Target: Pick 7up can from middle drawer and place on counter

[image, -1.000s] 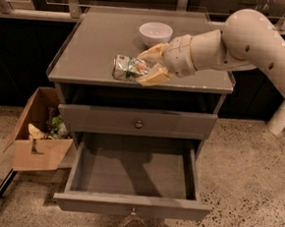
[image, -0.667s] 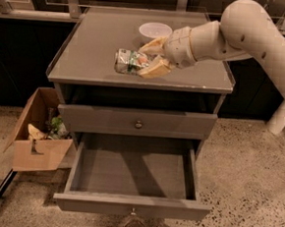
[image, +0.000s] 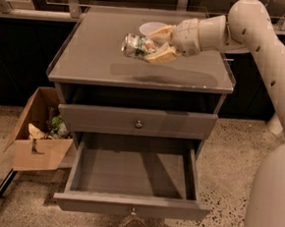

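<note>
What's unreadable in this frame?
Camera view, all four:
- 7up can: right end and label covered by the gripper, which holds it above the counter.
- White bowl: right part hidden behind the gripper.
- Cardboard box: contents too small to identify.
- Below the open middle drawer: cut off by the bottom edge.

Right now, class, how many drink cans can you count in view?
1. The 7up can is held sideways in the end effector, above the counter; others could be hidden in the cardboard box.
</note>
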Robot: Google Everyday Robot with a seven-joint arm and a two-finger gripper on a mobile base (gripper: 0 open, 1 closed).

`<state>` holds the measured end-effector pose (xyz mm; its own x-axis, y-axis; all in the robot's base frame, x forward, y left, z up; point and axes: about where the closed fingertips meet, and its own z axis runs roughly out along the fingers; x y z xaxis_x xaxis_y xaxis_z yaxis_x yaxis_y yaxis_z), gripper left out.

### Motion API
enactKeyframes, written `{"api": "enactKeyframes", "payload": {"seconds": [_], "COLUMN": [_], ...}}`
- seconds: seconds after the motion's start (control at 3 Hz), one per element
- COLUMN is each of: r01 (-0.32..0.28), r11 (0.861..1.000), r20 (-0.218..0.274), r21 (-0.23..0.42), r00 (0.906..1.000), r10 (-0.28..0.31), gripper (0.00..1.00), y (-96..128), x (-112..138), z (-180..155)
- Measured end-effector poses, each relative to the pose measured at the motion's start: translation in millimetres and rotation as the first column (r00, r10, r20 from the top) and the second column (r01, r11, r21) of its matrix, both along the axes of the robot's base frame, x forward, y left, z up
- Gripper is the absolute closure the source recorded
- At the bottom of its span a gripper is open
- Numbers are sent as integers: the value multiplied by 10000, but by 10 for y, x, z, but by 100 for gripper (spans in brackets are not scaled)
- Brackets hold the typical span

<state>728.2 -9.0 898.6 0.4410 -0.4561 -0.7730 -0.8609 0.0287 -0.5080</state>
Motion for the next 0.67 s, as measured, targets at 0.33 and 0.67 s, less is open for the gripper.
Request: {"api": "enactKeyframes", "payload": {"seconds": [0.33, 0.67], "r01": [-73, -57], "r11": [9997, 9996], "r20": [-58, -51], "r21": [222, 290], "r00": [10000, 10000], "r10": [74, 58], "gripper": [100, 87], "y": [13, 8], "x": [222, 281], "z": [-162, -192]}}
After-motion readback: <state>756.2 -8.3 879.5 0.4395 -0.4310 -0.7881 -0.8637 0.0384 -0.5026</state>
